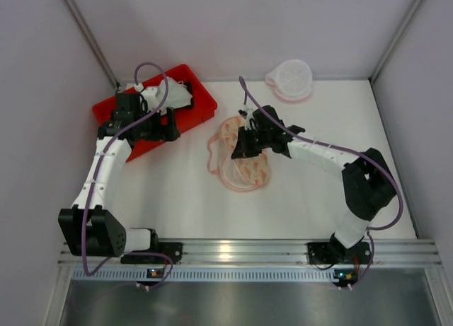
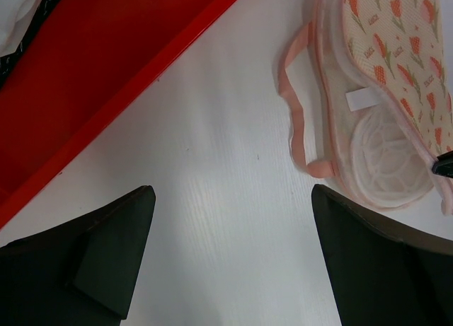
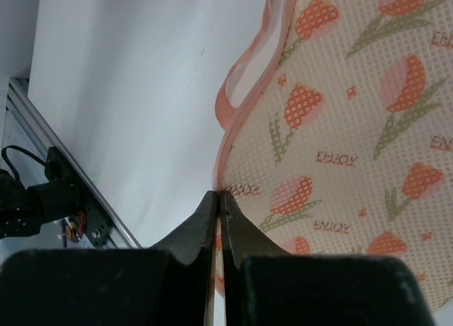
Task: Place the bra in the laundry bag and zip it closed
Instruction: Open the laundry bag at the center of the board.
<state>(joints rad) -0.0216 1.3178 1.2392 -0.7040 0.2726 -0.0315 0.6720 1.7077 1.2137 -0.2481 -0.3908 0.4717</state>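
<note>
From above, the left gripper (image 1: 168, 126) hangs open by the red tray (image 1: 202, 103), and the mesh laundry bag (image 1: 290, 78) lies mid-table under the right gripper. The left wrist camera shows its spread fingers (image 2: 85, 262) over bare table, beside the tulip-patterned bag (image 2: 396, 57). The right wrist camera shows the right gripper (image 3: 219, 199) pinched shut on that bag's pink edge.
</note>
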